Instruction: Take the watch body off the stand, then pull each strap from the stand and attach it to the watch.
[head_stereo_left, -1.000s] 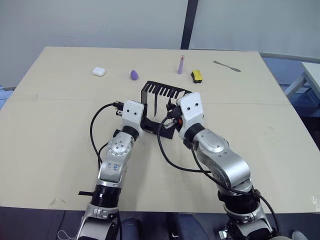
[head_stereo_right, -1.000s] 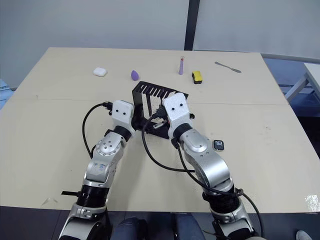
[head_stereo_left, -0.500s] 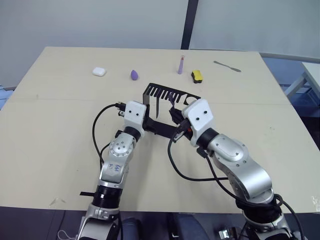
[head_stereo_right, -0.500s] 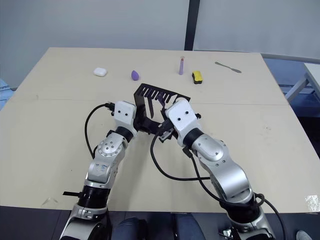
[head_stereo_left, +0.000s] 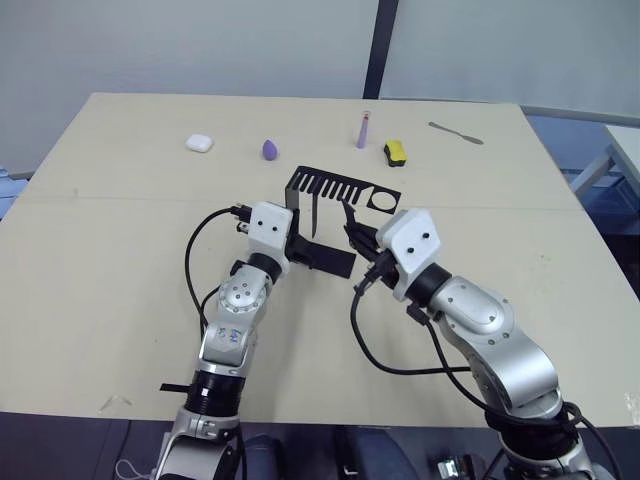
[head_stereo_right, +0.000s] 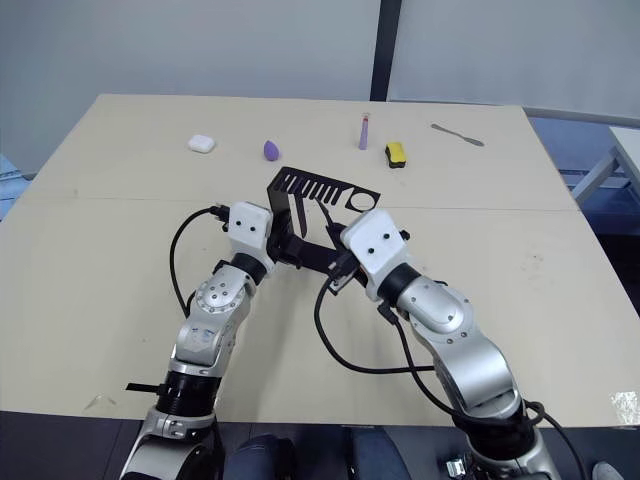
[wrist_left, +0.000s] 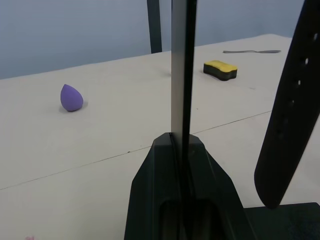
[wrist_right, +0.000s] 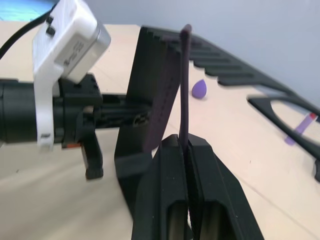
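Right gripper (wrist_right: 186, 150), pinching a strap (wrist_right: 184, 85), has drawn back rightward (pull under way); left gripper (wrist_left: 181, 145) clamps the stand (head_stereo_left: 330, 185)

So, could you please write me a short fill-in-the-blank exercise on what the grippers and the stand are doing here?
1. The left gripper is shut on the stand's thin ____.
2. The right gripper is shut on a dark purple ____.
3. Another strap ____ from the stand's top arm.
4. The round hole in the top arm holds ____.

Missing words: upright; strap; hangs; nothing
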